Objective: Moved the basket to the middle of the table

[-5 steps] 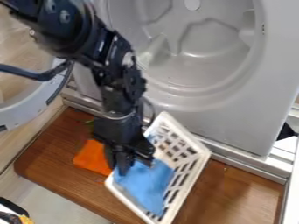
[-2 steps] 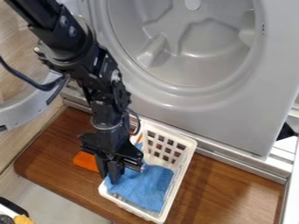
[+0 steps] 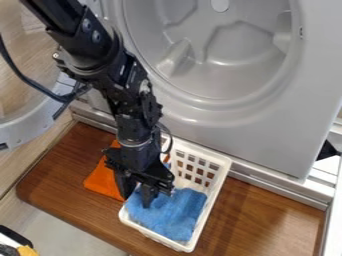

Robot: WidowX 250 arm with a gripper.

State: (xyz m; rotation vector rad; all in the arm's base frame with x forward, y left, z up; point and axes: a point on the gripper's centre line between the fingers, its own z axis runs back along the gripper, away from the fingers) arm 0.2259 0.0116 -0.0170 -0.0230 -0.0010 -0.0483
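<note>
A black and yellow object (image 3: 25, 250), only partly in view, is at the lower left corner, past the near edge of the wooden worktop (image 3: 267, 215). Beside it is a stretch of light grey floor (image 3: 60, 235).

The white slotted plastic basket (image 3: 213, 200) stands about midway between the worktop's left and right edges, its long sides running from close to the near edge back towards the far edge. A crumpled blue cloth (image 3: 177, 212) lies inside, in the near part of the basket; the slots in the far wall are uncovered.

The black gripper (image 3: 137, 201) hangs down at the basket's left long side, over the rim and the left part of the blue cloth. The claw is partly open, not pinching the rim or cloth.

Left of the basket, towards the worktop's left corner, an orange cloth (image 3: 101, 181) lies flat on the wood, partly behind the gripper.

Along the worktop's far edge runs a pale ledge (image 3: 274, 186). Beyond it stands a grey front-loading machine (image 3: 267, 135) with a round, open drum (image 3: 234, 65). Its round door (image 3: 23, 131) is swung out to the left, and the arm comes down from the upper left in front of it, a black cable (image 3: 30, 80) looping alongside.
</note>
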